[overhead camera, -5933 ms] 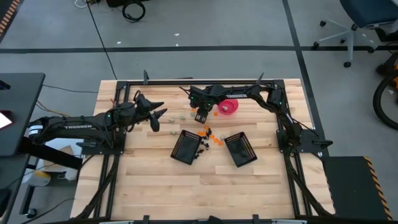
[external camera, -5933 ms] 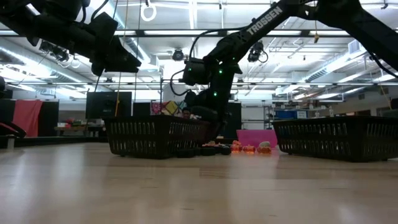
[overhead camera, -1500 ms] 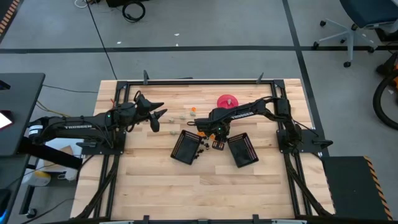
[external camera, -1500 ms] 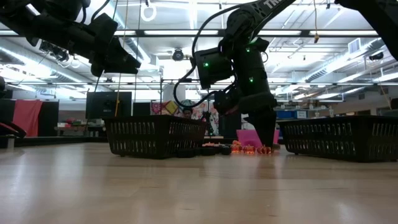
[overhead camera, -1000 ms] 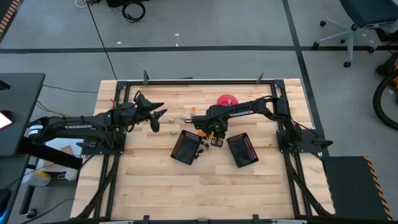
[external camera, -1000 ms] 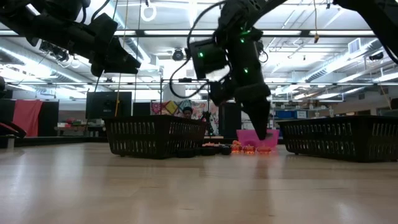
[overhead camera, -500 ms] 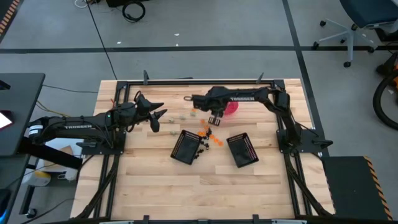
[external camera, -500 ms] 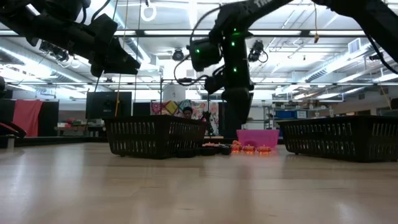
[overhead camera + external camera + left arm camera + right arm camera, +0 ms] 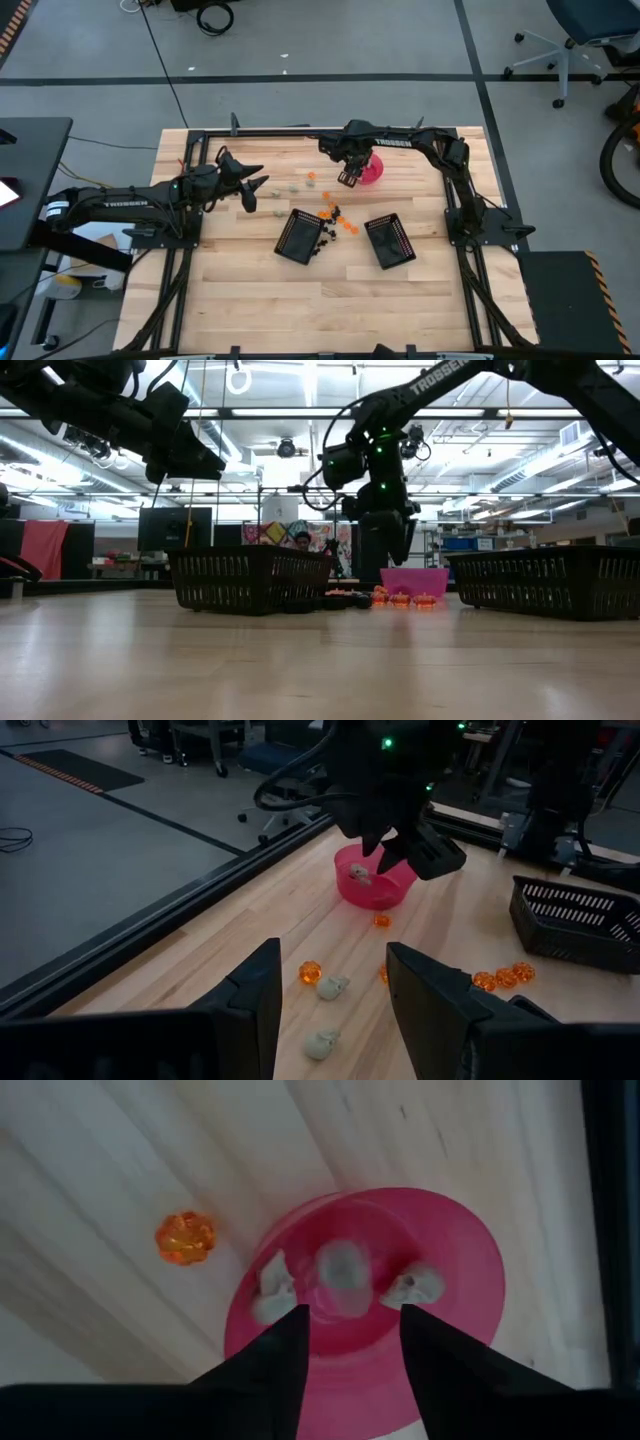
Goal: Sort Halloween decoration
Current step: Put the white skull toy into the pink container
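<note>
Three pale pieces inside the pink bowl, only via wrist view, right gripper fingers apart

You are looking at tiny pieces: orange ones and black ones lying mid-frame between the baskets, two pale ones sitting lower centre in the left wrist view, and pale ones resting in the bowl.
</note>
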Controlling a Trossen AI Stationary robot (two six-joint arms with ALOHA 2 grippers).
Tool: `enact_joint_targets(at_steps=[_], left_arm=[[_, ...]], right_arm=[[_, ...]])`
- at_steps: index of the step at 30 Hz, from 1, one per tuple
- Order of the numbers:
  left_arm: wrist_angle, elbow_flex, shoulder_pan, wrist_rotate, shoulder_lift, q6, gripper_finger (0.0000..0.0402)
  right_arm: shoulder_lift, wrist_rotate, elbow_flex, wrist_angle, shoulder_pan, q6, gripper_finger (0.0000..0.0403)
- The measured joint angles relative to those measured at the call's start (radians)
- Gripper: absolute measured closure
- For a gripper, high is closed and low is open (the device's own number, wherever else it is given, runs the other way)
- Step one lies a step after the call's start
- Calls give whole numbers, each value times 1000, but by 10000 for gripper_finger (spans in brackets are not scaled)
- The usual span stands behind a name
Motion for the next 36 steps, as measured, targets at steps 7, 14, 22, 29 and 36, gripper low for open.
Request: enact_joint_targets(at_steps=[7, 14, 22, 29, 36], left_arm=[[1, 0, 0, 0, 0, 0, 246], [3, 0, 0, 0, 0, 0, 246], [29, 0, 0, 0, 0, 1, 246], [29, 0, 0, 0, 0, 4, 246], [21, 0, 0, 0, 0, 0, 246]], right_arm=[[-18, 14, 0, 97, 59, -27, 231], [-9, -2, 0, 278, 139, -84, 237], [-9, -80, 14, 396, 143, -94, 239], [1, -165, 14, 549, 127, -85, 239], [72, -203, 13, 637, 128, -96, 239]])
